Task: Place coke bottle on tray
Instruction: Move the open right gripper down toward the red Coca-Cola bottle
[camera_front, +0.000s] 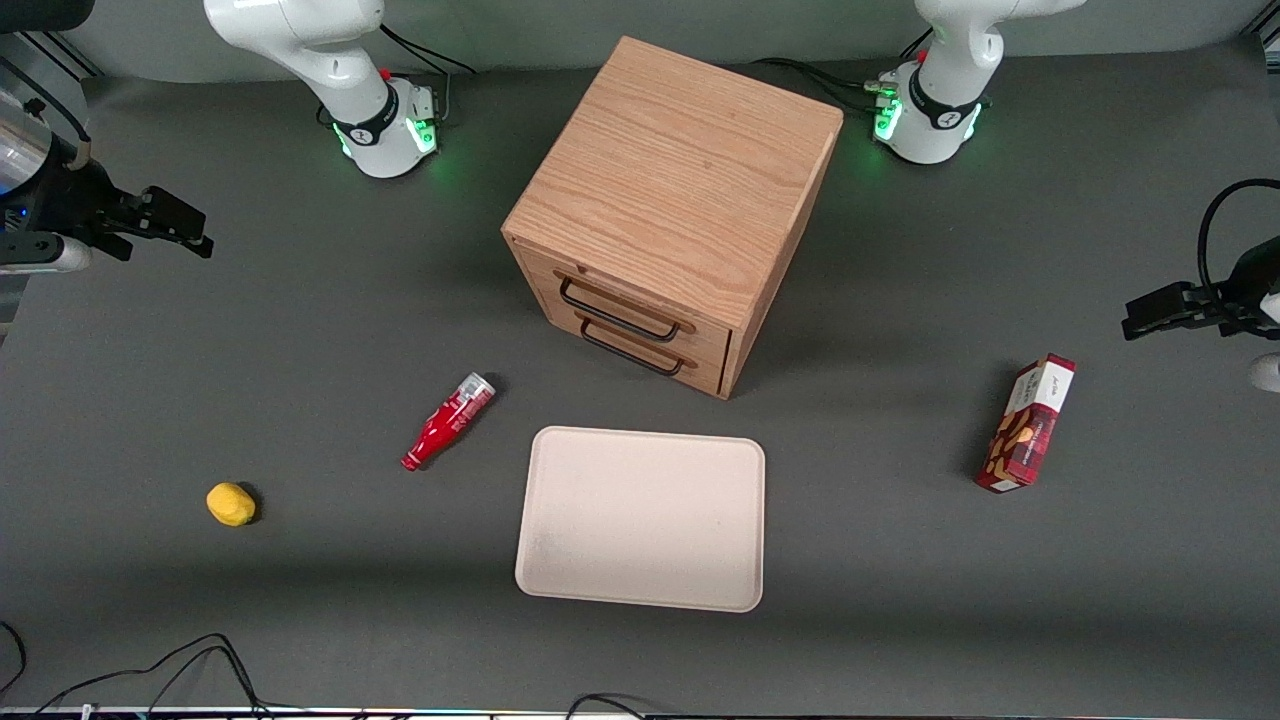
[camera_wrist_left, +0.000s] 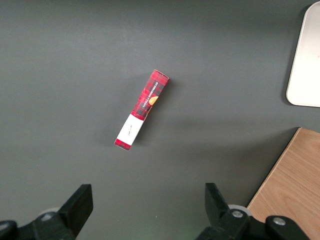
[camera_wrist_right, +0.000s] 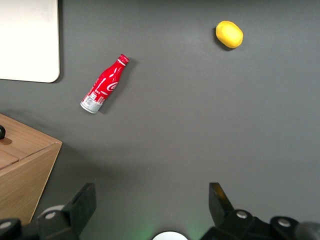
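The coke bottle (camera_front: 448, 420) lies on its side on the grey table beside the tray, toward the working arm's end. Its red cap points toward the front camera and its silvery base toward the cabinet. It also shows in the right wrist view (camera_wrist_right: 105, 85). The cream tray (camera_front: 640, 515) lies flat and empty in front of the cabinet's drawers, and one corner shows in the right wrist view (camera_wrist_right: 27, 40). My right gripper (camera_front: 190, 232) hangs high at the working arm's end of the table, well away from the bottle. It is open and empty (camera_wrist_right: 152, 192).
A wooden drawer cabinet (camera_front: 680, 190) stands farther from the camera than the tray, both drawers shut. A yellow lemon (camera_front: 230, 503) lies toward the working arm's end. A red snack box (camera_front: 1027, 423) stands toward the parked arm's end. Cables run along the table's near edge.
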